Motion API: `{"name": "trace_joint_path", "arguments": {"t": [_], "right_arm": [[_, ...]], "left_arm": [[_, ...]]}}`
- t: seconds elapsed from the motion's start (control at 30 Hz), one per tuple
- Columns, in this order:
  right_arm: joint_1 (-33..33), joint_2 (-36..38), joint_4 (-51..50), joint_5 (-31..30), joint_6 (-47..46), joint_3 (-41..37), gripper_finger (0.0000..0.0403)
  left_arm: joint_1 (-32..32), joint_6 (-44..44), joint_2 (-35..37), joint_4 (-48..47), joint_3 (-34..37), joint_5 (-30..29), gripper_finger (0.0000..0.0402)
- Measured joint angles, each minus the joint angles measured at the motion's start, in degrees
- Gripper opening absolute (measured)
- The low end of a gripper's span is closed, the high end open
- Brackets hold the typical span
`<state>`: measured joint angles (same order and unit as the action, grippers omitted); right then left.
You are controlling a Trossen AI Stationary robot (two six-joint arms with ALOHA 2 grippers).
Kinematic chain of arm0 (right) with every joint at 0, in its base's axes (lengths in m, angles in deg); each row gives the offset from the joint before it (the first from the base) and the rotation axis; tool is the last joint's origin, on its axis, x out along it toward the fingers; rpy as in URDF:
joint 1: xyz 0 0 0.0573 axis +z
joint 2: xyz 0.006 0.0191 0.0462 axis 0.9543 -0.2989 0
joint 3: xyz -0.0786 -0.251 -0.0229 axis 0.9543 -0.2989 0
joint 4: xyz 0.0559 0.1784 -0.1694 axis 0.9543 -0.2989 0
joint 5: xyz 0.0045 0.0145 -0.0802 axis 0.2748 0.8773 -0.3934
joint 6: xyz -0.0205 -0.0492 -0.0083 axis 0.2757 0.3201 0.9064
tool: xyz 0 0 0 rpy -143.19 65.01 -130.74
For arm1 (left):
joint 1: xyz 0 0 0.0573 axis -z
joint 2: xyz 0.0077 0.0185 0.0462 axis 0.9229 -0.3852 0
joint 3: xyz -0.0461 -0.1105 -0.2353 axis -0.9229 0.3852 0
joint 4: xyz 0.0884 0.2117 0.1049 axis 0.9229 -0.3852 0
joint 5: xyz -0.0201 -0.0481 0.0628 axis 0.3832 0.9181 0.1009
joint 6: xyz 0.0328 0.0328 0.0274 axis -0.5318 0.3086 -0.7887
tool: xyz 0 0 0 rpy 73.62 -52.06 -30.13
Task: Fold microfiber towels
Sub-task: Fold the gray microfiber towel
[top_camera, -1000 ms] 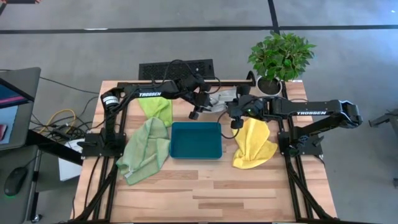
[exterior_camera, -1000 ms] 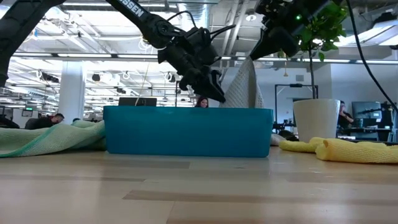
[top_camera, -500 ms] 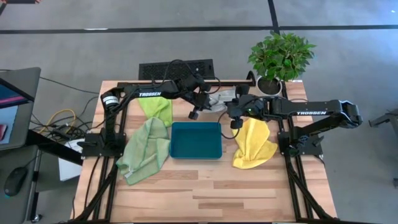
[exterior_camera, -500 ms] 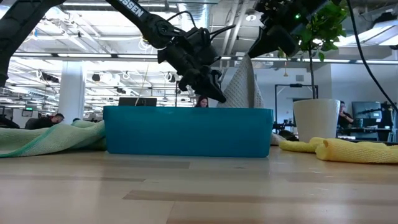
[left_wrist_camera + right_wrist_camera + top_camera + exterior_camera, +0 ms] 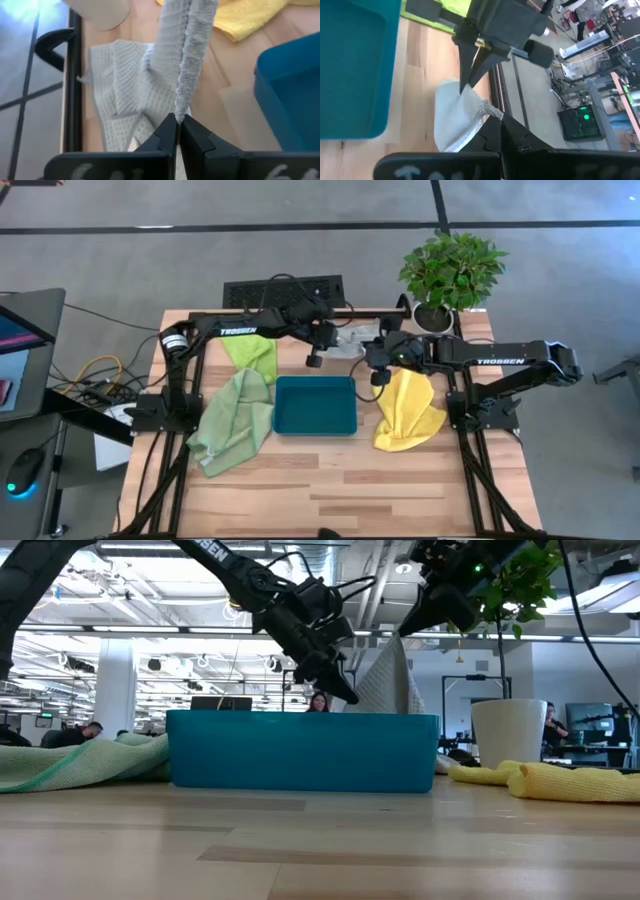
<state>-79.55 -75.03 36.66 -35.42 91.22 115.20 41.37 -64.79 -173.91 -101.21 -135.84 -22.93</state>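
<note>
left gripper has snapped closed on the light grey towel's edge behind the teal tray, arm reaching inward. right gripper still pinches another corner, holding it lifted.

Count, bench:
- Microfiber towels: 4. One lime green towel, one pale sage green towel, one light grey towel, one yellow towel.
- Teal tray: 1.
- Potted plant: 1.
- Arms: 2, with the left gripper and the right gripper.
</note>
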Motion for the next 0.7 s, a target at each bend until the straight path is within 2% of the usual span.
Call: {"name": "trace_joint_path", "arguments": {"t": [0.5,0.7], "right_arm": [[-0.9,0.0,0.5,-2.2,-1.5,0.0,0.0012],[-2.2,0.0,3.1,-9.5,-2.6,0.0,0.0012]], "left_arm": [[-0.4,6.4,8.7,-6.2,0.0,-4.5,0.0],[-0.3,9.4,12.4,-8.7,0.0,-10.6,0.0]]}}
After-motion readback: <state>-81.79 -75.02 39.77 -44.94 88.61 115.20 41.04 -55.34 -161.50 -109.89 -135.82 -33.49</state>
